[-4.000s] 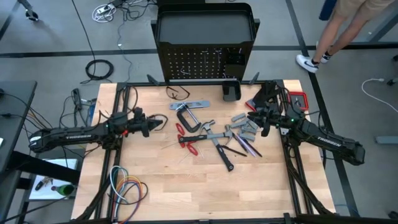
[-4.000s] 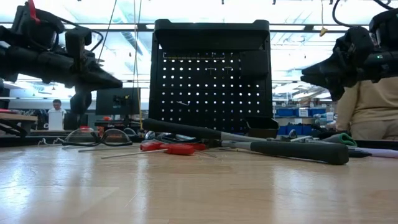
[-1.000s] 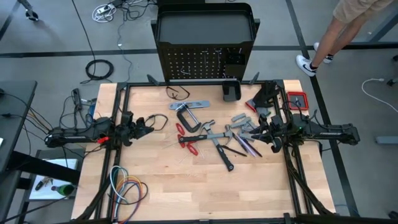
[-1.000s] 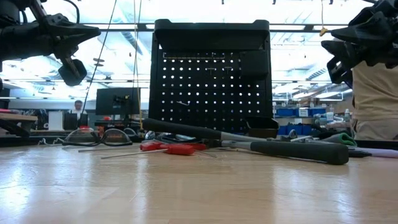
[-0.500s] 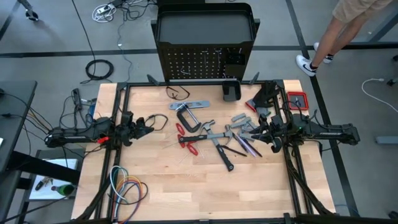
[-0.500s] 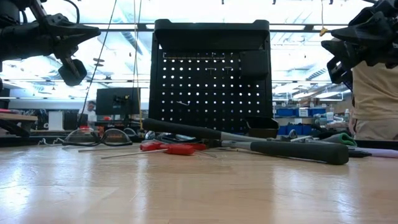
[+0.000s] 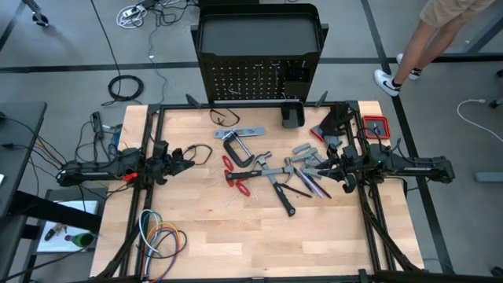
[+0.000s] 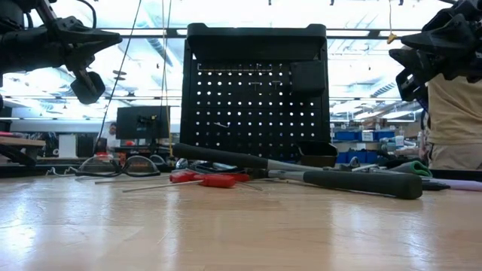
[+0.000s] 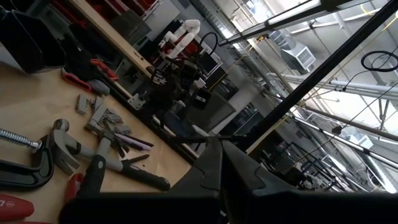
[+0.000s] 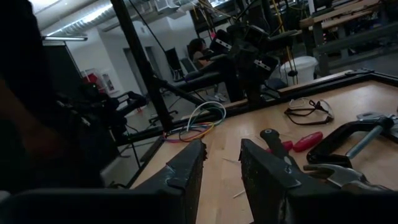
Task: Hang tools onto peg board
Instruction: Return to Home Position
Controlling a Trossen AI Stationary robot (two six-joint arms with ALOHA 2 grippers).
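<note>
High view puts the tools heaped mid-table, just beside the right gripper (fingers apart, empty), farther from the left gripper, clenched on nothing, the hammer slanting away from the peg board beyond.

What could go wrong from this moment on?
The hammers cross each other, crowded by pliers and wrenches, so lifting one may drag another. The open right tool hangs beside the grey pieces and might knock them. A person stands off the table's far right corner, perhaps within that arm's reach. The left tool waits shut at left.
</note>
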